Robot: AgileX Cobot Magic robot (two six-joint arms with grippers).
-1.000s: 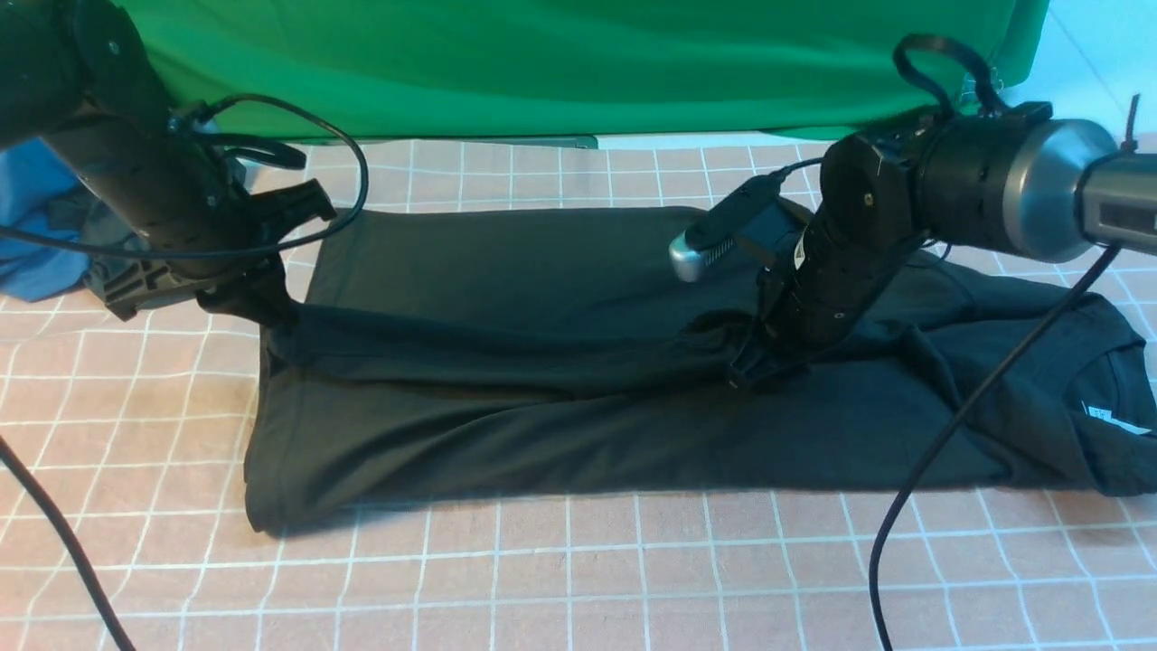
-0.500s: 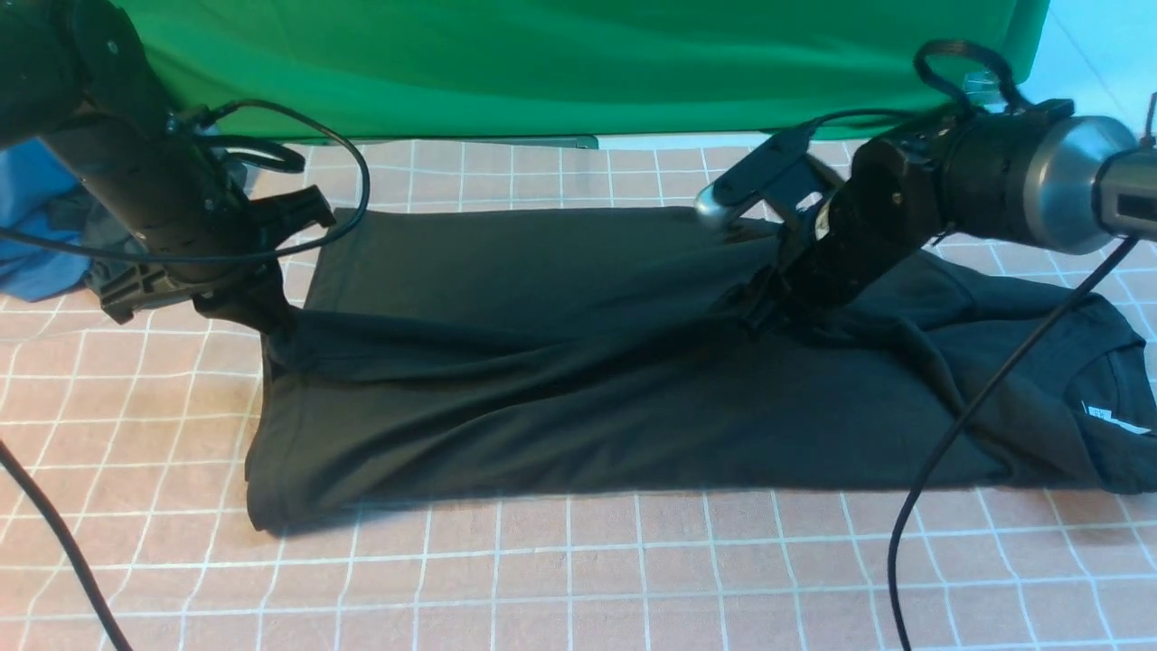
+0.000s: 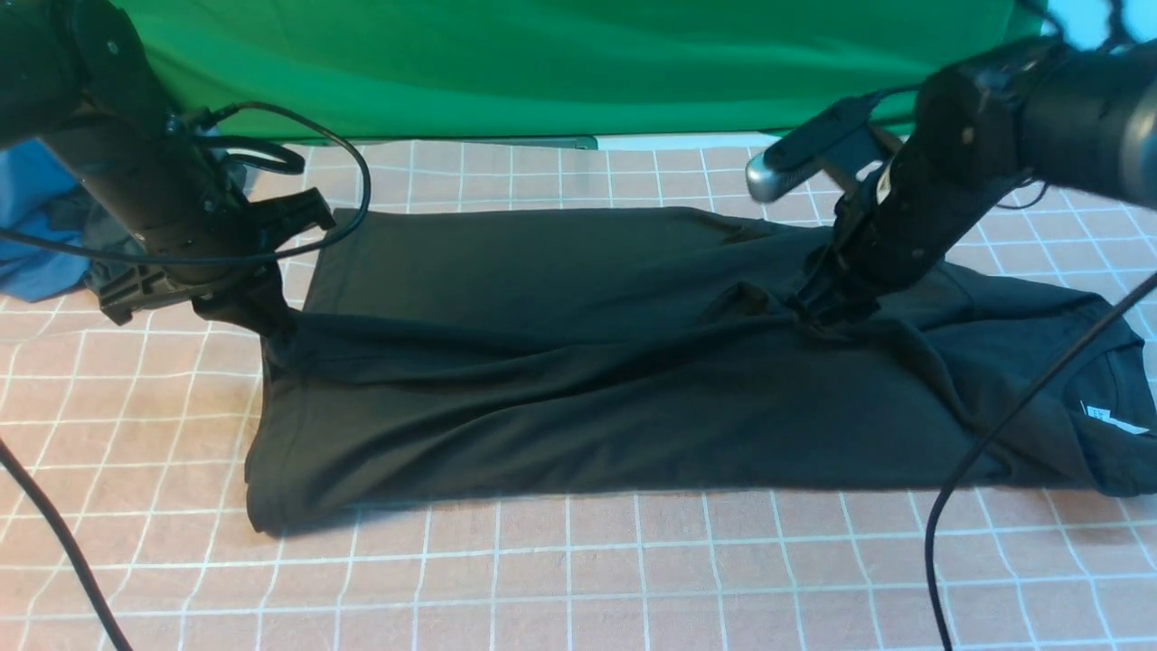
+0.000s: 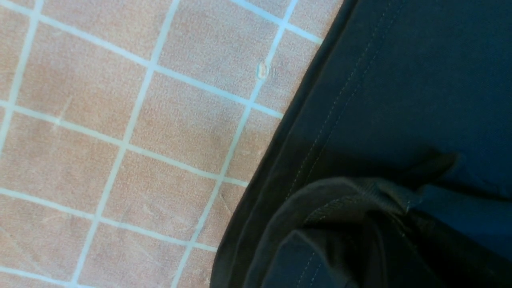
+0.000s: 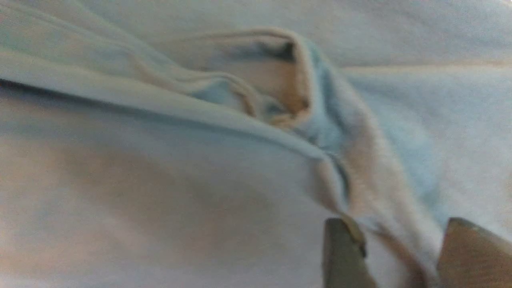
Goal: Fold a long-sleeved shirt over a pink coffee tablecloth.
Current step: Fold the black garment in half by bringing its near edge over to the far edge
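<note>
The long-sleeved shirt (image 3: 578, 407) lies stretched sideways across the pink coffee tablecloth (image 3: 542, 579) on the counter. It is part-folded along its length, and its collar and white neck label (image 3: 1107, 418) sit at the robot's right. It looks soft, light and limp, so I'd judge it will sag and wrinkle wherever it isn't supported, and it may drag on the cloth beneath rather than slide freely. The best places to take hold seem to be the stitched hem and the raised ridge of fabric running along the middle, taken at both ends together so the fold comes over evenly.

The left end effector (image 3: 262, 316) is clenched on the shirt's hem end, with the cloth drawn up to it. The right end effector (image 3: 818, 316) is down on the middle ridge. Its fingers (image 5: 344, 256) straddle a crease, but they do not pinch it yet.

Counting up, I see one black shirt, one pink cloth, one green cloth (image 3: 542, 63) behind, one blue garment (image 3: 27, 226) at the far left, and two arms.
</note>
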